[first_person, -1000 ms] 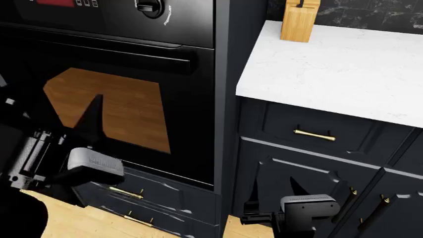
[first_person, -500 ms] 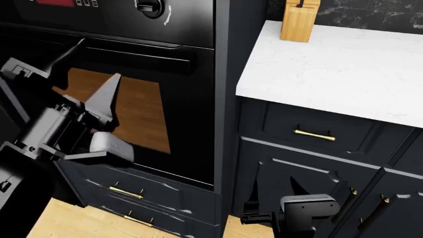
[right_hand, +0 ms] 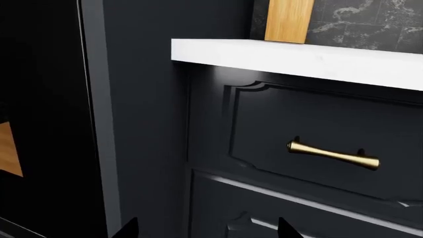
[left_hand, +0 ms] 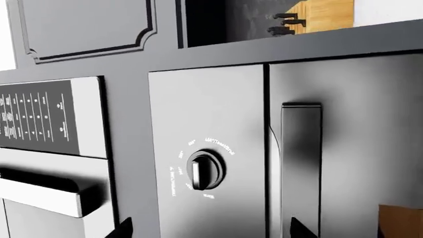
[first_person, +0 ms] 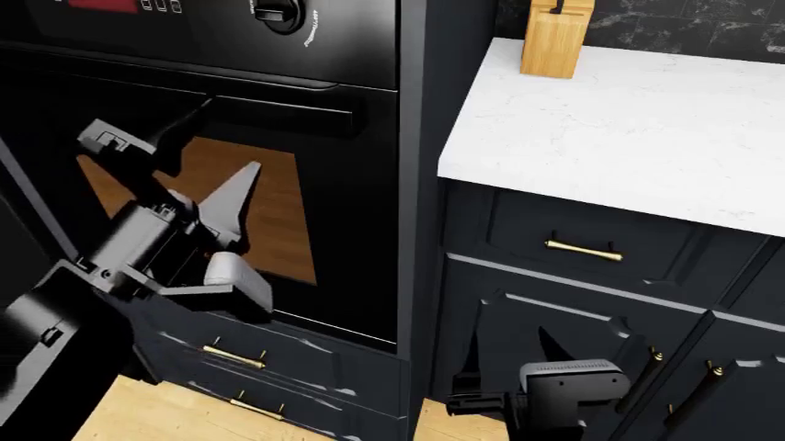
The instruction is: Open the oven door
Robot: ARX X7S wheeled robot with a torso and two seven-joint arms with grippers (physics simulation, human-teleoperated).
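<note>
Oven door [first_person: 331, 239] shut and upright, its bar handle [first_person: 276, 115] running level along the top edge.
Left gripper [first_person: 202, 152] spread wide and empty just below the handle; right gripper [first_person: 540, 354] low by navy drawers [first_person: 589, 243], opening unclear; white counter [first_person: 638, 129] beside.

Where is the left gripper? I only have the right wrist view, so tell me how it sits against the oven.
Observer: The left gripper is raised in front of the oven door, with its jaws open and not closed on the bar handle. One finger reaches up towards the bar.
Operator: Tell me whether the door is open.
Observer: It looks shut, lying flush under the control panel.
Operator: Now place my right gripper for me.
Observer: The right gripper hangs low in front of the navy cabinet doors beside the oven. It is open and holds nothing.
</note>
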